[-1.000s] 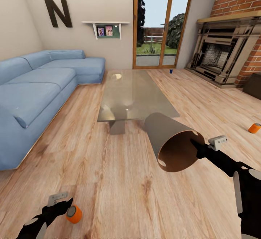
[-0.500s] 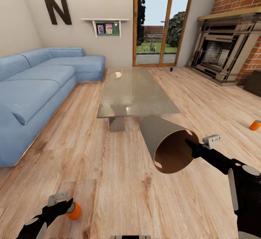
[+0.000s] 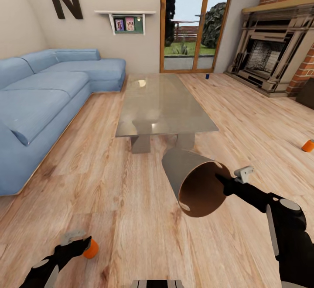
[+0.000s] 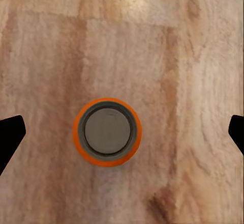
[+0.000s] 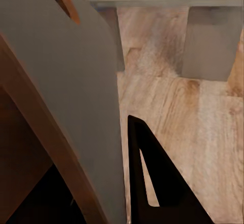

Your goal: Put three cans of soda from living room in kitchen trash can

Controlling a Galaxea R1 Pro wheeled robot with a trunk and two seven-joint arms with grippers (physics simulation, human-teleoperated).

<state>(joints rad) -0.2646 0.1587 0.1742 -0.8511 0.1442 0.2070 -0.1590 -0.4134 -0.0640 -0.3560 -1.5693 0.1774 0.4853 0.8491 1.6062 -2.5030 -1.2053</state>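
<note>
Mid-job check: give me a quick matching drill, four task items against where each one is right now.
Things:
1. grey metal tapered bin with tan-brown inside
2. orange drink can with silver top
3. second orange drink can
4. small dark blue drink can

Places:
A. floor by the glass doors
B. floor below the open left pincer
C. rim clamped by the right pincer
D. floor at far right

Pairs: 1-C, 2-B, 3-D, 4-A

— What's the floor (image 3: 131,200)?
— Pale wood, grained, satin sheen. The coffee table (image 3: 161,104) is reflective glass.
— The bin (image 3: 192,183)?
— Matt grey metal, brown inside. The sofa (image 3: 43,100) is blue cloth.
</note>
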